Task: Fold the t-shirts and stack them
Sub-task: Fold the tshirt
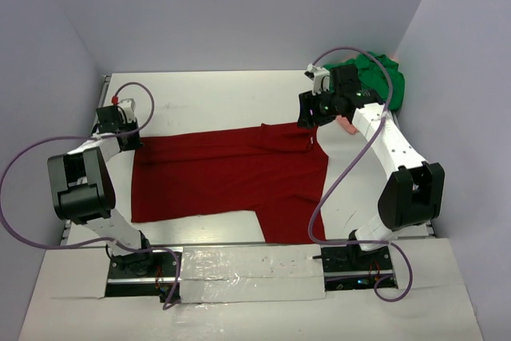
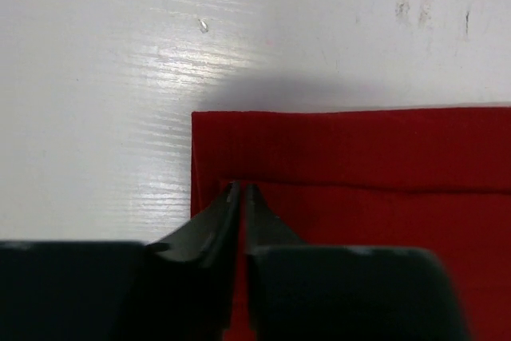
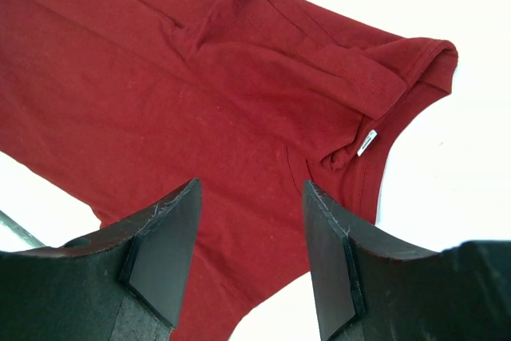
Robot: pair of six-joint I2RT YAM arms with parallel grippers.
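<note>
White table (image 1: 223,93) is carrying red shirt (image 1: 231,173) lying flat mid-table, left gripper (image 2: 240,189) pinching its hem corner, right gripper (image 3: 251,184) hanging open over collar, green shirt (image 1: 383,77) and pink shirt (image 1: 347,125) sitting far right.

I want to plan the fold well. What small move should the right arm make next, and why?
Probably lower the right gripper onto the shirt near the collar and close. Its jaws stand open above the cloth, while the left gripper seems shut on the hem corner.
</note>
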